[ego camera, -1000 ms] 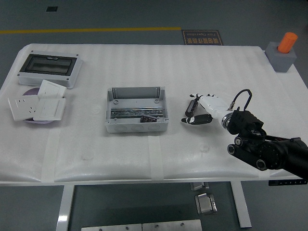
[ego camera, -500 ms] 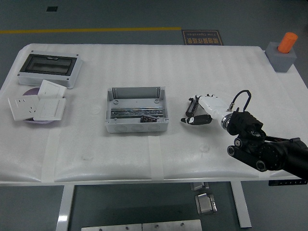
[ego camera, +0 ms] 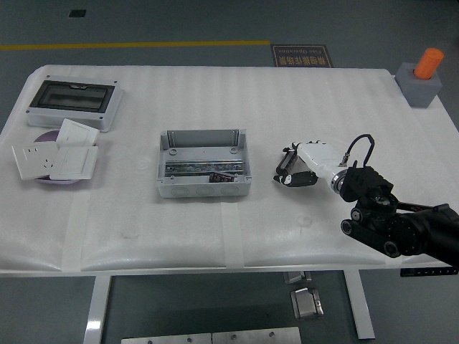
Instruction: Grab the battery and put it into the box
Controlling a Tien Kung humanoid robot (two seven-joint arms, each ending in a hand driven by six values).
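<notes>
The right robot hand (ego camera: pixel 295 168) rests curled on the bench (ego camera: pixel 287 100); whether it grips anything is unclear. A dark part lies inside the box (ego camera: pixel 203 164), half shadowed.

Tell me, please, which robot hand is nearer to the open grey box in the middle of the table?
The right robot hand: it hovers just right of the grey box, apart from it. The left one is out of view.

The light was bright and even from above. The white table (ego camera: pixel 287 100) glared a little. Shadows were soft. Nothing looked blurry.
</notes>
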